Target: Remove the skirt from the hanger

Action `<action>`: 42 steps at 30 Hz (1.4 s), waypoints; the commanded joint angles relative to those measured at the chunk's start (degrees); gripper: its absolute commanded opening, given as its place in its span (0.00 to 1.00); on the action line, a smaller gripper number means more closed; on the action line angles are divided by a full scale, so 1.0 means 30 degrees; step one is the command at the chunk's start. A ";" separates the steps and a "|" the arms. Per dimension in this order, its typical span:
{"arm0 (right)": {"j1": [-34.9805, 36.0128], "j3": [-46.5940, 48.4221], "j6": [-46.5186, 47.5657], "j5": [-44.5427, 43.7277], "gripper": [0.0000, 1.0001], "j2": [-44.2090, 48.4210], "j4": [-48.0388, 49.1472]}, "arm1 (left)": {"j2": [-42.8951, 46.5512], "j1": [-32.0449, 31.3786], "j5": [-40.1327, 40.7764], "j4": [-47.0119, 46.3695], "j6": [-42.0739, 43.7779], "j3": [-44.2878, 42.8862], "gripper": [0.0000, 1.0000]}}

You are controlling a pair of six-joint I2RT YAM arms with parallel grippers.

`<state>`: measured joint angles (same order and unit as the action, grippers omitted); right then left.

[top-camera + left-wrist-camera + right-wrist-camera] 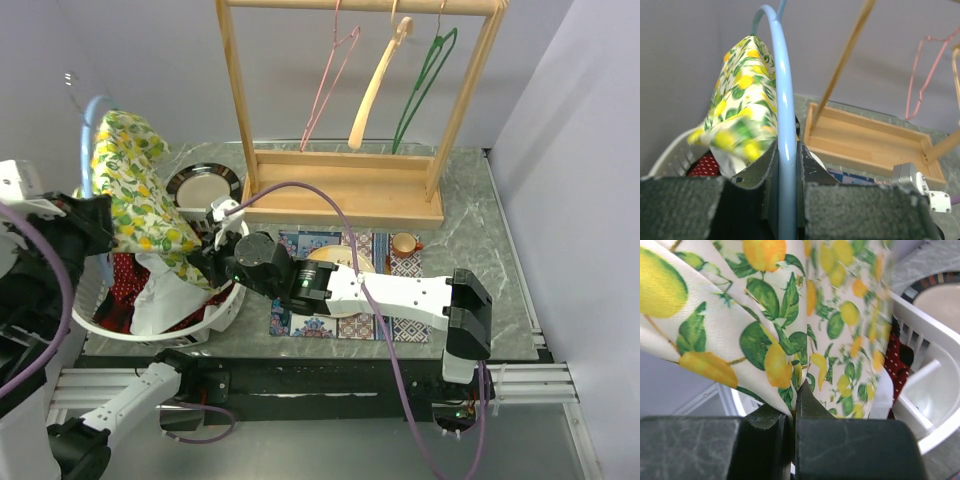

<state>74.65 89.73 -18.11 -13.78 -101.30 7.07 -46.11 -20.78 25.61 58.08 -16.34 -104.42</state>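
Observation:
The skirt [135, 190] is white cloth with yellow lemons and green leaves. It hangs on a light blue hanger [92, 120] held up at the left, over a white laundry basket [225, 305]. My left gripper [788, 165] is shut on the blue hanger [785, 125]; the skirt [742, 105] drapes to its right in the top view. My right gripper [794, 415] is shut on a fold of the skirt [790, 325] near its lower edge; in the top view the right gripper [205, 262] sits just below the cloth, above the basket.
The basket holds red dotted and white clothes [125, 290]. A wooden rack [345, 190] with pink, wooden and green hangers stands behind. A dark-rimmed plate [203, 188], a patterned mat [345, 290] with a plate, and a small cup [404, 243] lie on the table.

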 commanded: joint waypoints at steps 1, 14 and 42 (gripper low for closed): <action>-0.0392 -0.0030 -0.0350 0.0518 0.00 -0.0448 -0.1241 | -0.0274 0.0099 0.3242 -0.3950 0.2017 -0.2659 0.01; -0.0567 0.0905 -0.1638 0.1051 0.00 -0.3294 -0.3057 | -0.0539 0.0099 0.3857 -0.5738 0.3482 -0.3339 0.01; -0.1886 0.3546 -0.2723 0.1954 0.61 -0.1979 -0.8597 | 0.0397 0.0099 0.2509 -0.6501 0.2458 0.1114 0.01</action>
<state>69.47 99.31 -25.82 -10.83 -113.36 -16.29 -46.15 -20.56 34.33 41.93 -8.05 -102.06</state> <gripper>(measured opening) 0.594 0.152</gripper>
